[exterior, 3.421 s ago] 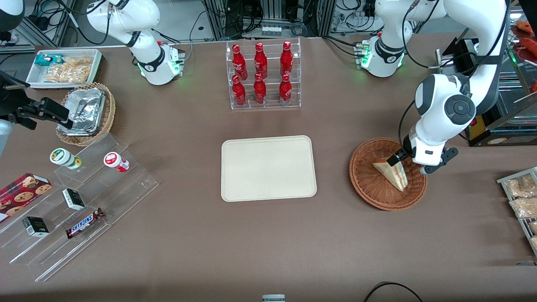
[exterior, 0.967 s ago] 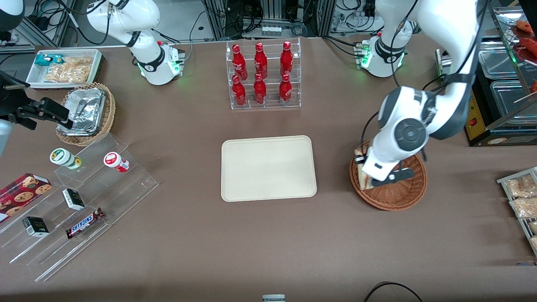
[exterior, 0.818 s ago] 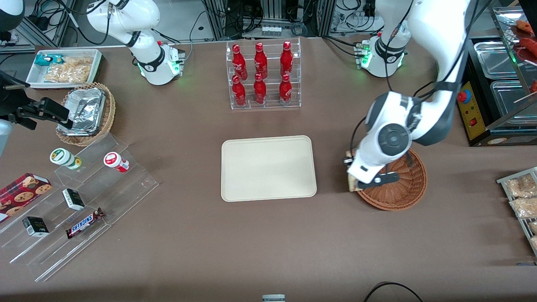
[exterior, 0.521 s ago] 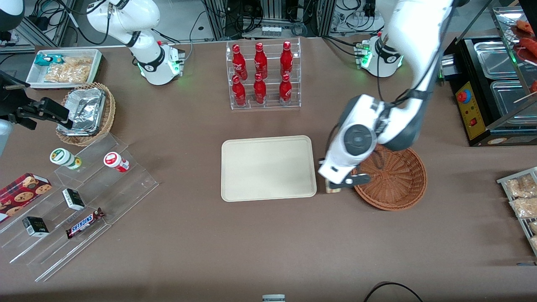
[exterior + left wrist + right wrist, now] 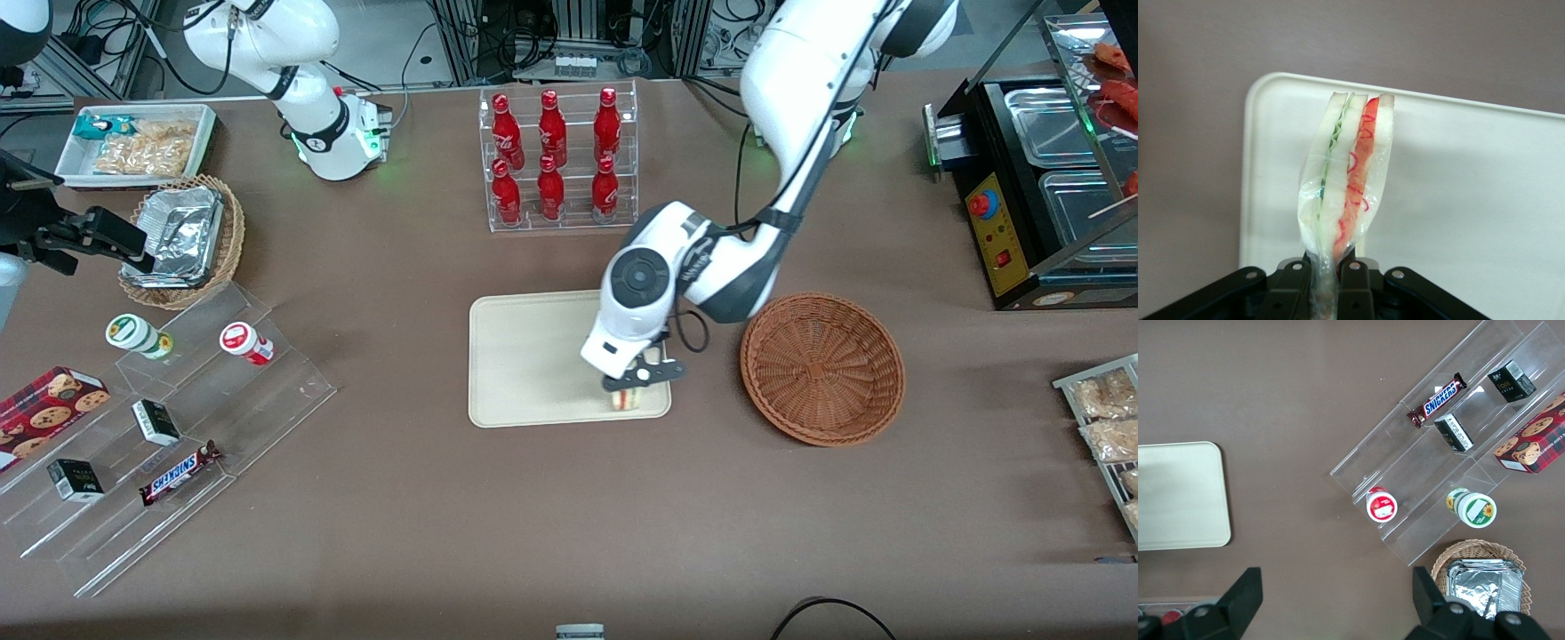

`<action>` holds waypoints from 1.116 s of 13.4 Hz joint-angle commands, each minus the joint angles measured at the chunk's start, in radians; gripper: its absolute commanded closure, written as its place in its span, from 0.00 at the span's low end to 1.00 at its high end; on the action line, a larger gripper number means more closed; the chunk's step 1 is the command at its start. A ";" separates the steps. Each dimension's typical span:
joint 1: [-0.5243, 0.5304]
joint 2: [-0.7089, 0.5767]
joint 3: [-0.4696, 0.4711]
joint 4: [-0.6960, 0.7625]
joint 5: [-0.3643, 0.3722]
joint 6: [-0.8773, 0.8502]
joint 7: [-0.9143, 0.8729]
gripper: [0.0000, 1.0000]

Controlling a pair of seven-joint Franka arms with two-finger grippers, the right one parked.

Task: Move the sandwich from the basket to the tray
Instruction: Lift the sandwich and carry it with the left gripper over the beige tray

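Front view shows the gripper (image 5: 633, 384) hanging over the corner of the tray (image 5: 533, 356) that lies nearest the basket (image 5: 822, 369) and the camera, clamped on the sandwich (image 5: 628, 397). From the wrist camera the sandwich (image 5: 1348, 180) sticks straight out from between the fingers (image 5: 1350, 280), pinched at its narrow wrapped end, its long axis running away from the claw with the pink, pale and green layers (image 5: 1361, 160) edge-on. Beneath it lies the cream tray (image 5: 1471, 200), with its rounded corner close by, so the wedge sits near the tray's edge rather than its middle. What counts for the set-down, I'd say, is that the sandwich hangs below the claw and only needs lowering, perhaps after a nudge further inward.

Half a second ago the arm was between basket and tray with the sandwich over bare table; a few seconds back it was still in the basket, which now stands empty.
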State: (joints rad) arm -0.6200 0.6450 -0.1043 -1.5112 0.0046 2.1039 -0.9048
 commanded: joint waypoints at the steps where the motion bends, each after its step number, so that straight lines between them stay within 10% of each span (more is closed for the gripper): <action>1: -0.052 0.034 0.011 0.034 -0.003 0.044 -0.068 0.94; 15: -0.119 0.136 0.008 0.126 -0.005 0.056 -0.158 0.95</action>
State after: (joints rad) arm -0.7269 0.7559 -0.1044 -1.4303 0.0046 2.1646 -1.0319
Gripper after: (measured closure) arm 0.859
